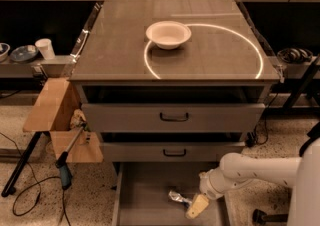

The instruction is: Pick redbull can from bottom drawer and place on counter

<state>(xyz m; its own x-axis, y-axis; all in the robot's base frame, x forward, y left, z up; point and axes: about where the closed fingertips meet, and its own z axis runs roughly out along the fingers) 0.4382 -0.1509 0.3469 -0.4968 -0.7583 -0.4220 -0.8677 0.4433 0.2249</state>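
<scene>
At the bottom of the frame, the open bottom drawer (145,195) - flat grey metal - holds the shiny redbull can (177,198), just beside the tan claw (196,206). I cannot tell its grip. Higher up, a white bowl (168,34) sits on the glossy table (115,50).
</scene>
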